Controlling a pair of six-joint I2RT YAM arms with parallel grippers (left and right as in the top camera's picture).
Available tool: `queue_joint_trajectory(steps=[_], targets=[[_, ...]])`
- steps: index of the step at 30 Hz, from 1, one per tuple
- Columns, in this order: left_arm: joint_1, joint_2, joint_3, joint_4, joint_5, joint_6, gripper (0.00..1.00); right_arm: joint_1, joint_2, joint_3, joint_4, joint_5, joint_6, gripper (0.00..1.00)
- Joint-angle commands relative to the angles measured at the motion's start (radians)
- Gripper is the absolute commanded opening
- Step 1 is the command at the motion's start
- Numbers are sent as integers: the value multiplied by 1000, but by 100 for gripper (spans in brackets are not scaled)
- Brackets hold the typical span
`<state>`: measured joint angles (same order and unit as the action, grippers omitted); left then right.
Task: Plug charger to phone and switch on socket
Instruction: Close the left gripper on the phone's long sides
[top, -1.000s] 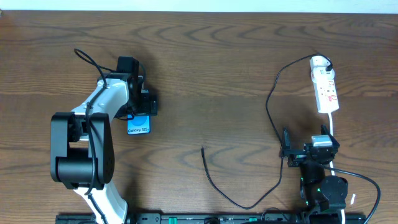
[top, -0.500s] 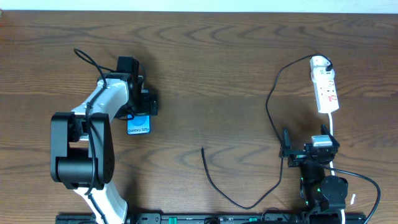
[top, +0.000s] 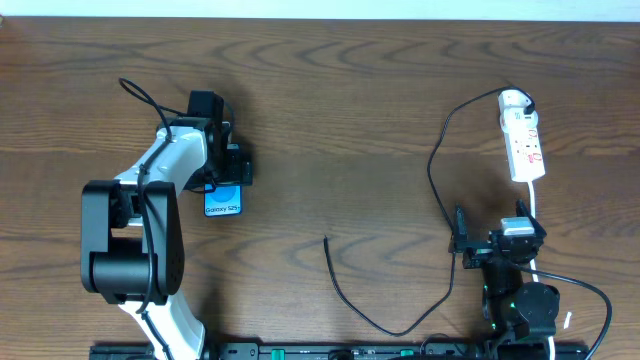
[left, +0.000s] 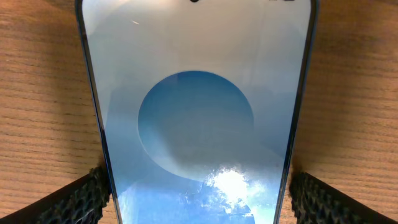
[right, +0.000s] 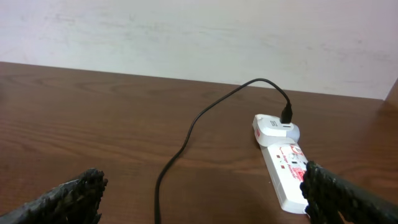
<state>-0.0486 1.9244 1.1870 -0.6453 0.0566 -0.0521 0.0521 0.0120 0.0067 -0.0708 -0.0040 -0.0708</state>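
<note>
Mostly wood-grain table (top: 350, 100), phone (top: 223, 203), pale wall (right: 186, 31)

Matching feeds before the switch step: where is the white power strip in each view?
Overhead: power strip at upper right.
Left wrist: not in it; the phone fills the view.
Right wrist: power strip at lower right.
Shared landmark: black charger cable plugged in at its end, in overhead and right wrist.

table (top: 350, 120): brown wood, matt, visible grain | phone (left: 196, 124): glossy glass screen (bright glare low down) | socket (right: 286, 173): smooth white plastic | charger (top: 431, 170): matt black cable | left finger pads (left: 78, 202): rough, knurled black
</note>
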Motion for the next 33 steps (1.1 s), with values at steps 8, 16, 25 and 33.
queue_joint_trajectory(steps=[8,16,25,33], targets=[[2,49,-5,0,-13,-5,90,8,-6,-2,-5,-2,-13,99],[2,49,-5,0,-13,-5,89,8,-6,-2,-5,-2,-13,99],[2,49,-5,0,-13,-5,85,8,-6,-1,-5,-2,-13,99],[2,49,-5,0,-13,-5,84,8,-6,-2,-5,-2,-13,99]])
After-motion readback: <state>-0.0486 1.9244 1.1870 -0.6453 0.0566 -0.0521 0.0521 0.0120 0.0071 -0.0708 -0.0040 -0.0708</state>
